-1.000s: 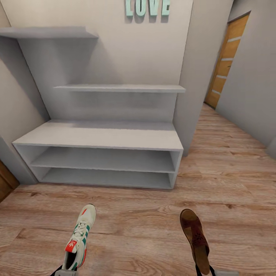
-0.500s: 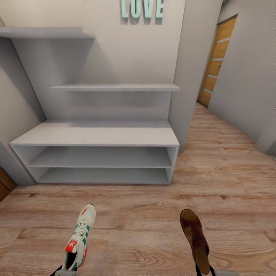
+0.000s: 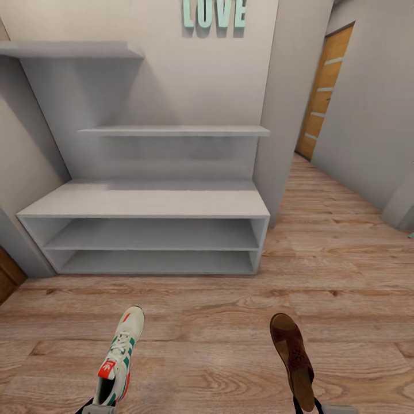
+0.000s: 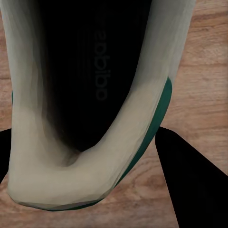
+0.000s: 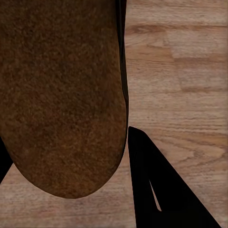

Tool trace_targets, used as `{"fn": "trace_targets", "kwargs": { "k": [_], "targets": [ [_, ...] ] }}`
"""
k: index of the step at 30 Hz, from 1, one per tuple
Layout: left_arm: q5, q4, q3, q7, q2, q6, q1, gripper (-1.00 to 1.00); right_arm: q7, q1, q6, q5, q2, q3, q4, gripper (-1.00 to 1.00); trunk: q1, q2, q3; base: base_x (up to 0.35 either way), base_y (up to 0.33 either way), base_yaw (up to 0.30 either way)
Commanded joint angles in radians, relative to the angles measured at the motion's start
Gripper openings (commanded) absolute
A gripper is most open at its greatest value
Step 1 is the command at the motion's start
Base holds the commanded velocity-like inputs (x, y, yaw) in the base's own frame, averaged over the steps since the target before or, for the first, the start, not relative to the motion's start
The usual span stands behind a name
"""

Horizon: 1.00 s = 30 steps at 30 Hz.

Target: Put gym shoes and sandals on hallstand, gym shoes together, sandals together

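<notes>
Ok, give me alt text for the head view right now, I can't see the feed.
An empty pale grey hallstand stands against the wall ahead on the wood-plank corridor floor. At the bottom edge, the left claw holds a white and green gym shoe and the right claw a brown sandal, both pointing toward the rack. Teal LOVE letters hang above, and a wooden door is down the corridor.
</notes>
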Motion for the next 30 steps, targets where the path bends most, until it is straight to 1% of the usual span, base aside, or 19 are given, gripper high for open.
{"fn": "trace_targets", "kwargs": {
  "k": [1, 15, 18, 24, 26, 28, 30],
  "targets": [
    [0.009, 0.001, 0.0, -0.009, 0.0, -0.001, -0.001, -1.0, 0.007, 0.0, -0.001, 0.003, 0.001, -0.005, -0.001, -1.0, 0.0, 0.0, -0.001, -0.001, 0.001, 0.0],
    [0.006, -0.003, 0.0, -0.009, 0.0, 0.001, -0.001, -1.0, 0.007, 0.0, -0.002, 0.005, -0.007, -0.013, -0.001, -1.0, 0.0, 0.0, -0.001, 0.0, 0.0, 0.0],
    [0.005, -0.004, 0.0, -0.008, -0.001, 0.007, -0.001, -1.0, 0.006, 0.0, -0.001, 0.005, -0.009, -0.025, -0.001, -1.0, 0.0, 0.0, -0.001, 0.0, 0.0, 0.0],
    [0.007, -0.012, -0.004, 0.002, -0.005, 0.017, -0.012, -1.0, 0.005, 0.0, 0.0, 0.004, -0.021, -0.077, -0.003, -1.0, 0.0, 0.0, -0.001, 0.0, 0.0, 0.0],
    [0.008, -0.014, -0.004, 0.026, -0.007, 0.031, -0.018, -1.0, 0.006, 0.0, 0.0, 0.004, -0.029, -0.096, -0.013, -1.0, 0.0, 0.0, -0.001, 0.0, 0.0, 0.0],
    [0.008, -0.018, -0.004, 0.049, -0.012, 0.051, -0.028, -1.0, 0.006, 0.0, 0.001, 0.004, -0.035, -0.106, -0.027, -1.0, 0.0, 0.0, -0.001, 0.0, 0.0, 0.0],
    [0.007, -0.031, -0.004, 0.083, -0.026, 0.101, -0.056, -1.0, 0.006, 0.0, 0.003, 0.004, -0.048, -0.115, -0.052, -1.0, 0.0, 0.0, -0.001, 0.0, 0.0, 0.0]
  ]
}}
